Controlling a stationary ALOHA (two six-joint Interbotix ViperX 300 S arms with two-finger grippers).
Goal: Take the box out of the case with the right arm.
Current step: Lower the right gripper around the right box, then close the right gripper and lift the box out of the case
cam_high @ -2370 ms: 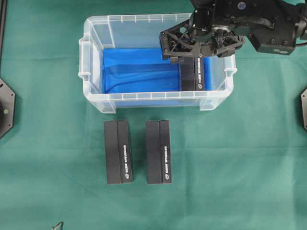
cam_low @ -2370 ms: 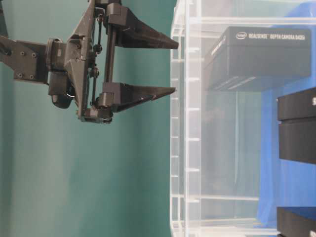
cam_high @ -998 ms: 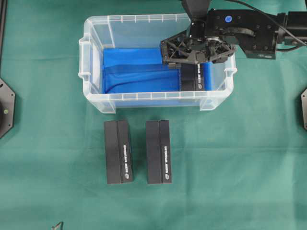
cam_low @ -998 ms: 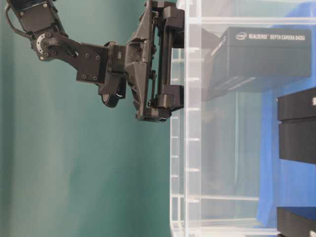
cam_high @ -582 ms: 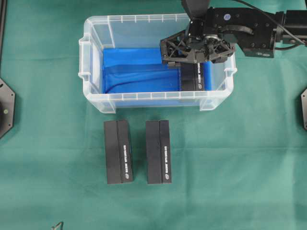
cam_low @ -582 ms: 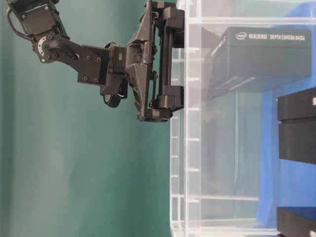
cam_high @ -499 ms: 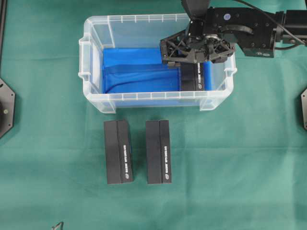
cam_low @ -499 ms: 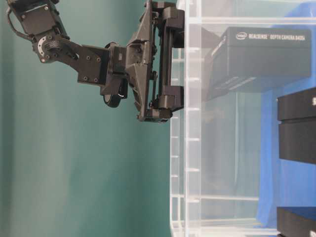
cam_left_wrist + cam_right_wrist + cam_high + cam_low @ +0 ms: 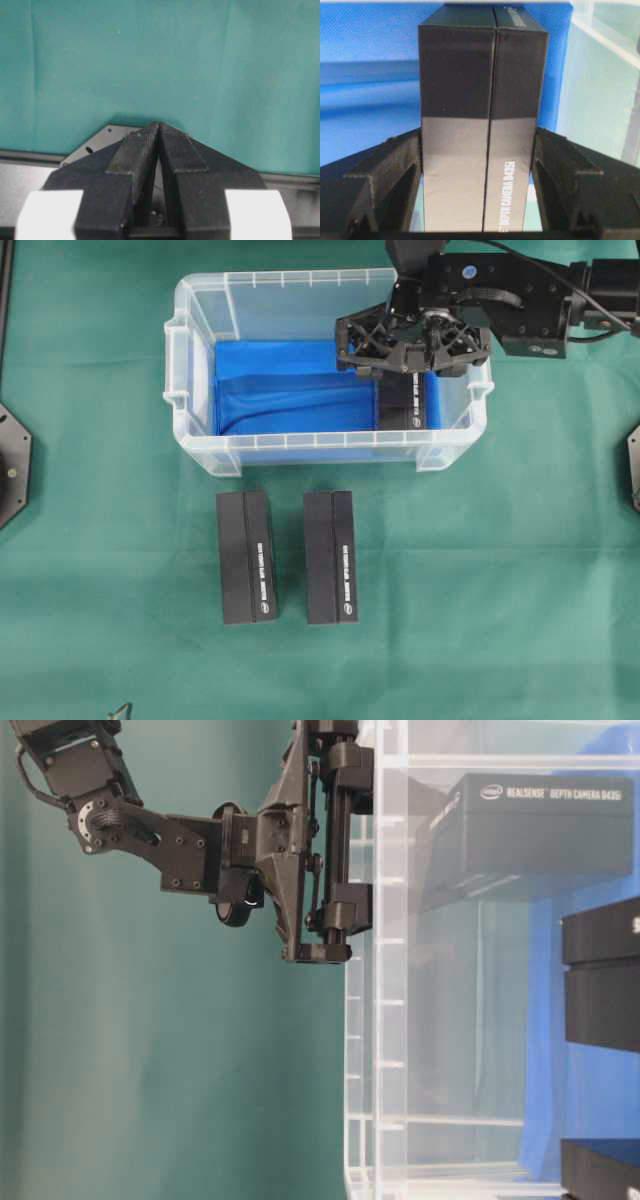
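The case (image 9: 300,440) is a clear plastic bin with a blue sheet on its bottom, standing at the back of the green cloth. The black box (image 9: 403,412) lies in its right end, white lettering on top. My right gripper (image 9: 407,352) reaches down into the case over the box's far end. In the right wrist view the box (image 9: 482,125) fills the space between the fingers (image 9: 385,170), which press on both of its long sides, so the right gripper (image 9: 479,136) is shut on it. My left gripper (image 9: 159,126) is shut and empty above bare cloth.
Two more black boxes (image 9: 248,556) (image 9: 331,556) lie side by side on the cloth in front of the case. Black mounts sit at the left edge (image 9: 12,465) and right edge (image 9: 634,468). The case's right wall (image 9: 600,75) stands close beside my right gripper.
The right gripper came down into the case around the box, and its fingers have closed in from wide apart onto the box's sides. The box has not moved.
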